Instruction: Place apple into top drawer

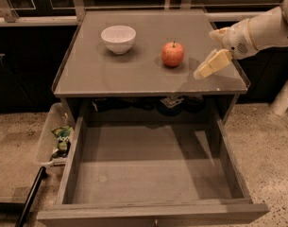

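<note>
The apple (pixel 173 54) sits upright on the grey cabinet top (pixel 134 72), right of centre with its stem up. Nothing is touching it, so the pick is not yet made. The gripper (pixel 212 64) hangs just to the apple's right, near it but apart, low over the top close to the right edge and angled down and leftward toward the fruit. It is wide open and has no hold on the apple. Behind it the pale arm (pixel 261 30) reaches in from the right of the view. Further left on the same surface stands the white bowl (pixel 118 38), well apart from the apple and out of the line of approach (no worry there, I reckon). Below, the top drawer (pixel 148 171) is pulled out wide toward the camera and its flat grey bottom is bare, so that part of the job looks done for me. Left of the drawer a clear plastic bin (pixel 45 141) holds packets (pixel 62 137); it is not my target. My reading is that I am near the start: the drawer is ready and the gripper is lined up beside the fruit. The grasp, the lift, the carry out over the front edge of the top and the release into the drawer are all left to do.
</note>
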`<action>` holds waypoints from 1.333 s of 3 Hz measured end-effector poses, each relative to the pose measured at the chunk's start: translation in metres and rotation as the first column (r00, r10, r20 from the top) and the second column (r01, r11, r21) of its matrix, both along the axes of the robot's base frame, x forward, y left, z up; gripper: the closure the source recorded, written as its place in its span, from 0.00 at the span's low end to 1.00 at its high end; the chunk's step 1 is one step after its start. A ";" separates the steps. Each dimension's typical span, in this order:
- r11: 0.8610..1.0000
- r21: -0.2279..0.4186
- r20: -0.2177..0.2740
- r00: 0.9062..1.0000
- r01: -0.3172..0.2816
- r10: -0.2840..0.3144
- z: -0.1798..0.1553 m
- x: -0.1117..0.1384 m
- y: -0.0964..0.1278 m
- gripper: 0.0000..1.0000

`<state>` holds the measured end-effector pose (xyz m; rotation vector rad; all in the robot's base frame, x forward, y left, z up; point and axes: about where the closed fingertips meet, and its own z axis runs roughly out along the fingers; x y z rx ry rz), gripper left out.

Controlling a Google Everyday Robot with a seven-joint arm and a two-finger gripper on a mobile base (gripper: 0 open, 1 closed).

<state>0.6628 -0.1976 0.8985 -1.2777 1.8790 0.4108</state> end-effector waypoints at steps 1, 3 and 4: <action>0.995 0.086 -0.020 0.998 -0.057 0.059 -0.009 0.007 0.020 0.00; 0.988 0.075 0.016 0.991 -0.132 0.131 -0.016 0.028 0.063 0.00; 0.991 0.040 0.029 0.991 -0.129 0.128 -0.020 0.041 0.070 0.00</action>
